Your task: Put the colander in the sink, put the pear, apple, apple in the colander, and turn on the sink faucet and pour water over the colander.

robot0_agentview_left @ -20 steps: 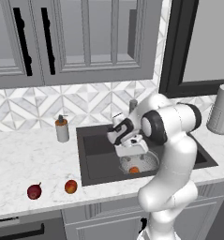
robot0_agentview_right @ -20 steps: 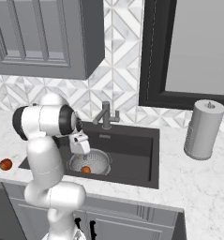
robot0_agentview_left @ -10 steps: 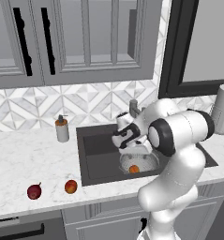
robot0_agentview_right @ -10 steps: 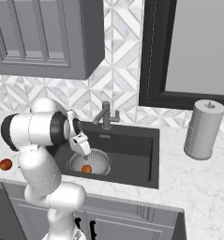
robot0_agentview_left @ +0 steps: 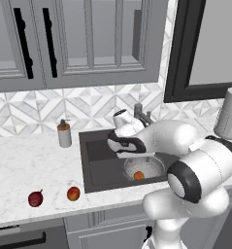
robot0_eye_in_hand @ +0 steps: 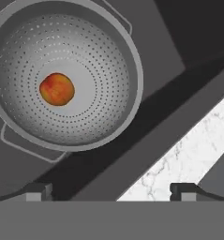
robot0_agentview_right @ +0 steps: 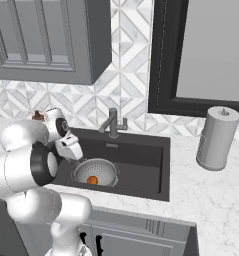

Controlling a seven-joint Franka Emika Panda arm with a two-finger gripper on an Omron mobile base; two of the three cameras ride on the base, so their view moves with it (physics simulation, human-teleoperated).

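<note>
The silver perforated colander [robot0_agentview_left: 145, 167] [robot0_agentview_right: 95, 171] [robot0_eye_in_hand: 114, 70] sits in the dark sink [robot0_agentview_left: 100, 163] [robot0_agentview_right: 141, 157] with one orange-red apple [robot0_agentview_left: 139, 175] [robot0_agentview_right: 92, 180] [robot0_eye_in_hand: 57, 89] inside it. A second apple [robot0_agentview_left: 73, 193] and the maroon pear [robot0_agentview_left: 35, 198] lie on the counter left of the sink. My gripper [robot0_agentview_left: 121, 148] [robot0_agentview_right: 73, 150] [robot0_eye_in_hand: 109, 192] hangs open and empty over the sink, just left of the colander. The grey faucet [robot0_agentview_left: 141, 115] [robot0_agentview_right: 113, 123] stands behind the basin, and no water runs from it.
A soap dispenser [robot0_agentview_left: 64, 133] stands on the marble counter [robot0_eye_in_hand: 188, 159] by the sink's back left corner. A paper towel roll [robot0_agentview_left: 229, 114] [robot0_agentview_right: 217, 138] stands to the right. Upper cabinets hang above, and a dark-framed window is at the right.
The arm has swung left, carrying the open hand from above the colander towards the sink's left side. The apple lay in the colander throughout.
</note>
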